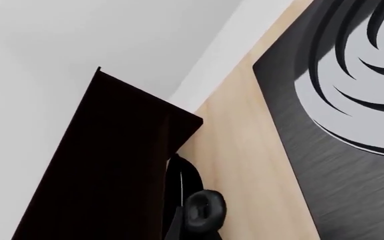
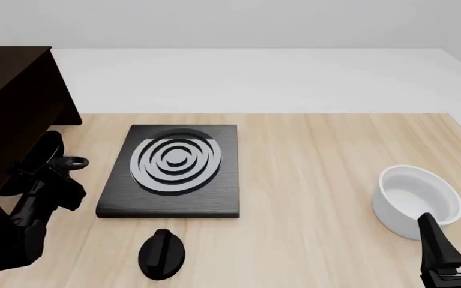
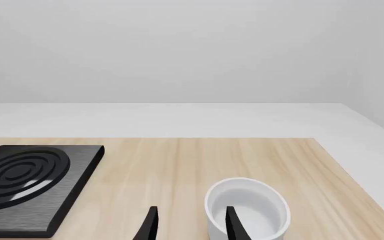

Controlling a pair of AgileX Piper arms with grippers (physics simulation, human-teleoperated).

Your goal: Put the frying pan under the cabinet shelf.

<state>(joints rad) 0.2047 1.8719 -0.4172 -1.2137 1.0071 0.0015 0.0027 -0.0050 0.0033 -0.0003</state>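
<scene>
Right gripper (image 3: pixel 188 225) jaws parted, empty, near deep white bowl (image 2: pixel 417 201); left gripper (image 2: pixel 54 171) jaw state unclear, beside large dark brown wooden cabinet (image 2: pixel 10 114); glossy black frying pan's ring handle (image 1: pixel 204 210) pokes out beneath it.

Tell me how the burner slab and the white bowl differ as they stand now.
The burner slab is black, flat and square, marked with grey concentric rings; the white bowl is white, round and deep, its inside plain and empty. The slab lies left of the table's middle, near the dark cabinet; the bowl stands at the right side, just ahead of the right gripper. Both rest on the wooden table, and no gripper touches either.
</scene>
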